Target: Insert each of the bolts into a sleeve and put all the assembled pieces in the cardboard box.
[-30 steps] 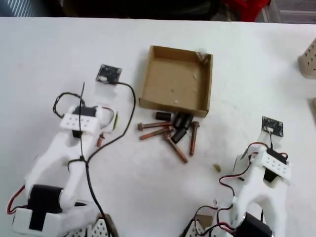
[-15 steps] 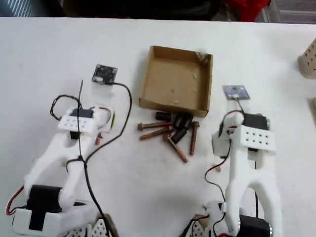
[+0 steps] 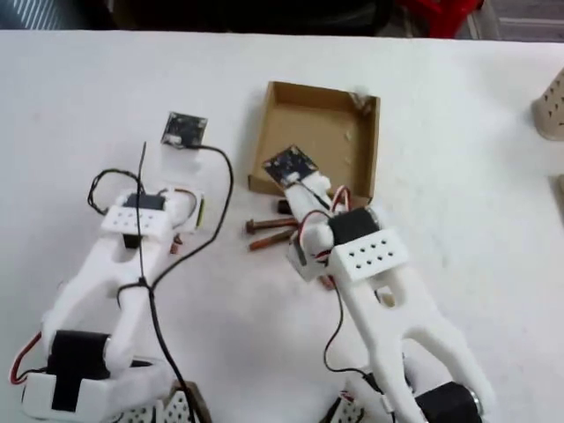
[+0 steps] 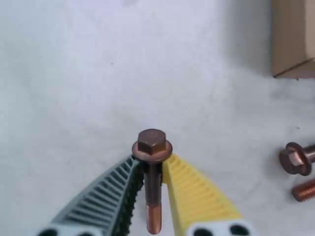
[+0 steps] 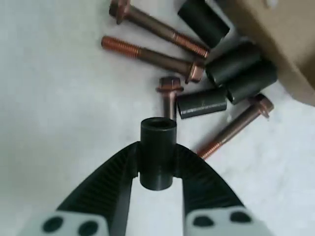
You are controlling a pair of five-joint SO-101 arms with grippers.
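Carefully line up bolt and sleeve

Left pincer (image 4: pixel 152 167) is clamped on a bolt (image 4: pixel 153 147), head outward; right pincer (image 5: pixel 157 160) grips a sleeve (image 5: pixel 158 142) above the loose bolts (image 5: pixel 157 29) and sleeves (image 5: pixel 231 66) on the desk (image 3: pixel 458 115); I'd bring both axes into one line, slowly, before pushing; the cardboard box (image 3: pixel 374 141) shows no assembled piece.
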